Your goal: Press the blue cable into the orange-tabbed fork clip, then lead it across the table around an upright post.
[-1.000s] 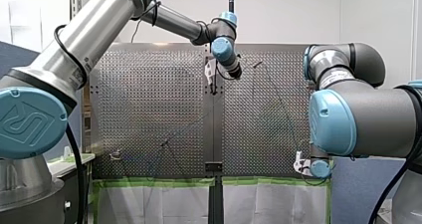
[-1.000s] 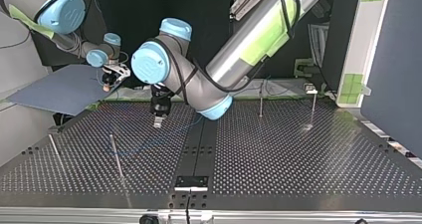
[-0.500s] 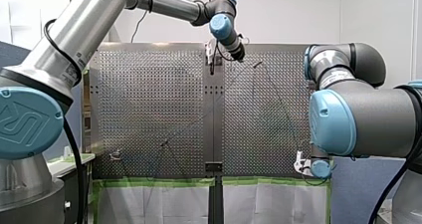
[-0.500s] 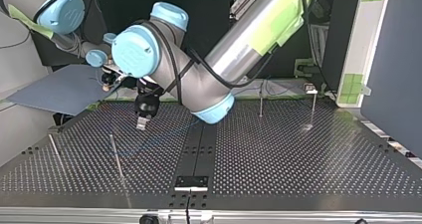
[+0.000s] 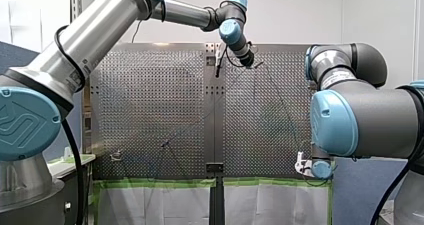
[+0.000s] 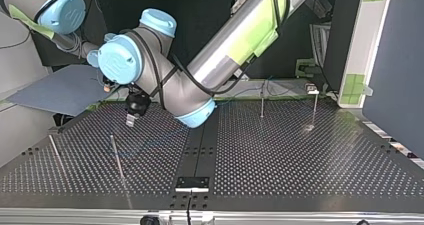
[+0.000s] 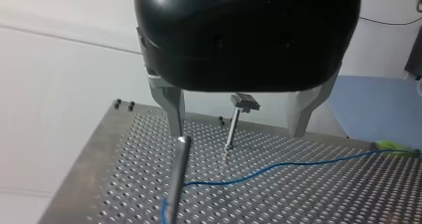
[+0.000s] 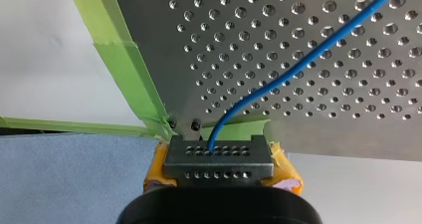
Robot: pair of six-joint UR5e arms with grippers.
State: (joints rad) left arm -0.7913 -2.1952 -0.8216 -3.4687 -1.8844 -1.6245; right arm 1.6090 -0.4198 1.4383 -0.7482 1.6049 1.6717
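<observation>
Two tools, two jobs: my right tool (image 8: 219,159) sits just off the taped corner of the counter (image 8: 318,109), its yellow pads (image 8: 284,165) pressed together on the blue cable (image 8: 298,59). I judge this anchors that end so the line can be drawn taut later. From there the cable runs out over the perforated counter and lies slack on it, curling in at the foot of an upright post (image 7: 175,179). My left tool (image 7: 238,130) hovers above that stretch, metal fingers (image 7: 175,112) spread wide with nothing between them. It is lined up so the post stands just below one finger, and a flat-headed stud (image 7: 234,124) shows in the gap ahead, toward the counter's far corner. I read this as an approach to pick up the slack near the post. No orange tab shows on any fixture, so I cannot say whether the cable is seated in the fork clip. Green tape (image 8: 124,69) edges the counter beside the right tool.
</observation>
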